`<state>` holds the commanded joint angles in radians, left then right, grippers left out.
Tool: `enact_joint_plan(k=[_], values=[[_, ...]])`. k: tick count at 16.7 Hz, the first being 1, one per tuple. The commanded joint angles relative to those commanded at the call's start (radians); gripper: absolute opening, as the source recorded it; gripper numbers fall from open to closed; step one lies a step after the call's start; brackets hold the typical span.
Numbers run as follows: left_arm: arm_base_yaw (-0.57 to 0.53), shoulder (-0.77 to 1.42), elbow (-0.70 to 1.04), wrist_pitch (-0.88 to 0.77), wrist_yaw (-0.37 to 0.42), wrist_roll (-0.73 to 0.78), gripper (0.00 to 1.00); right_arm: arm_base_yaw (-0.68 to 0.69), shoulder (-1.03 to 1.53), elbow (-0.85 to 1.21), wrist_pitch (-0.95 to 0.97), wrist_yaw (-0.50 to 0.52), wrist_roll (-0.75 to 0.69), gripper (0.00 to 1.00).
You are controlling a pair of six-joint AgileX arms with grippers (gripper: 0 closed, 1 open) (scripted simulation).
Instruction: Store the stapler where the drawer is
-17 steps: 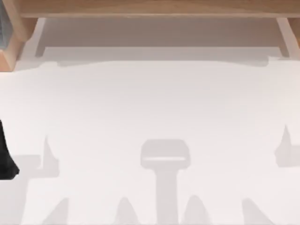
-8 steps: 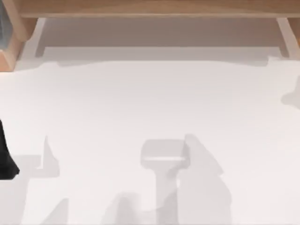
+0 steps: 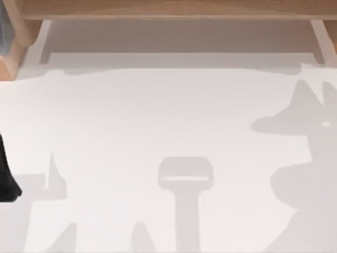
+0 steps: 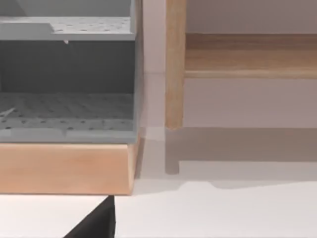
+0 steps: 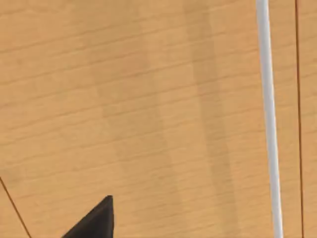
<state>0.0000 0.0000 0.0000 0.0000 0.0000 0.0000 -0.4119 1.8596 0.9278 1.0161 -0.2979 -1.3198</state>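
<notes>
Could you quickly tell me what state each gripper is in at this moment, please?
Left gripper: a dark tip near the wooden base; open or closed cannot be told.
Right gripper: a dark tip over a wooden panel; cannot be told either.

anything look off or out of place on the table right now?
Nothing spilled, tipped or damaged. The white table is bare apart from shadows, the heaviest at its right side. The wooden shelf unit runs straight along the far edge, and the grey perforated rack sits square in its wooden frame. The left arm sits at the left edge.
</notes>
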Motion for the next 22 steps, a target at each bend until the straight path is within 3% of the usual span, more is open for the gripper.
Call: enact_joint_plan(k=[7, 22], values=[[0.000, 0.000, 0.000, 0.000, 0.000, 0.000, 1.00, -0.046, 0.416, 0.161, 0.180, -0.116, -0.224, 1.00], [0.000, 0.000, 0.000, 0.000, 0.000, 0.000, 1.00, -0.024, 0.494, 0.286, 0.128, -0.101, -0.239, 1.00]])
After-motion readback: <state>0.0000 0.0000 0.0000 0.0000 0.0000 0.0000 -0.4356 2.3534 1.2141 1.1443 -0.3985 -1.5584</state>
